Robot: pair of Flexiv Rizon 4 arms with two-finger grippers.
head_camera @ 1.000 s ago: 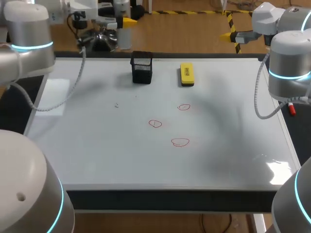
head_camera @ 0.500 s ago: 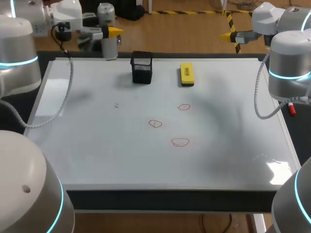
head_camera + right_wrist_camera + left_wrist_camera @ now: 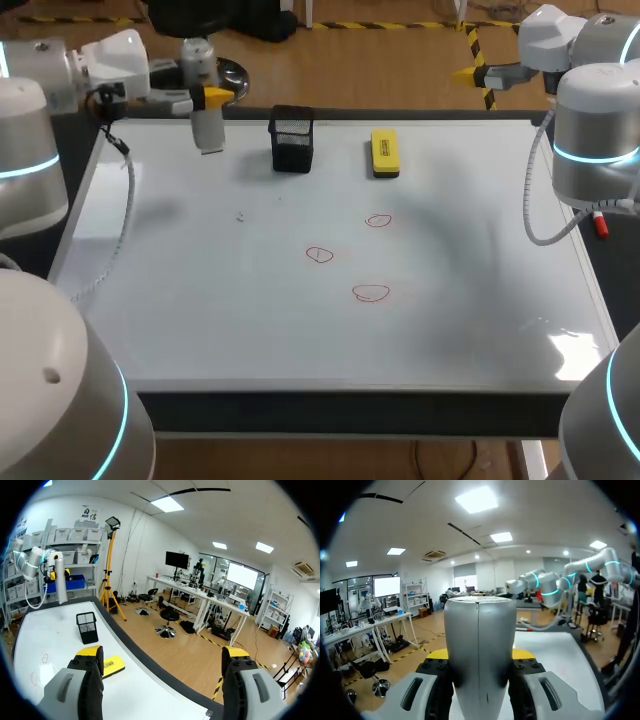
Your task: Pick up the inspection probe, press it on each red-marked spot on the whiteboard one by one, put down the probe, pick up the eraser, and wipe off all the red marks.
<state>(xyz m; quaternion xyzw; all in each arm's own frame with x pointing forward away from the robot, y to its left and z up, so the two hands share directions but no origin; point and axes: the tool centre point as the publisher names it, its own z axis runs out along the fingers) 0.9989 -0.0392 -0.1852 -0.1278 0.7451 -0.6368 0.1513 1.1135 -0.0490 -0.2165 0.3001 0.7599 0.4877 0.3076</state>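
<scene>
One second has brought the left arm (image 3: 40,120) in from beyond the table over the whiteboard's (image 3: 200,320) far left corner. Its hand (image 3: 213,97) is clenched on the upright probe (image 3: 207,128), so the pick-up looks done and pressing comes next. The right hand (image 3: 162,680) waits spread and empty off the far right corner, and the red marks (image 3: 319,255) lie well apart from the probe, toward the board's middle.

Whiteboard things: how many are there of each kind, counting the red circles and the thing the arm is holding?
Red marks: 3
Eraser: 1
Black cup: 1
Probe, held in the left gripper: 1
Total: 6
</scene>
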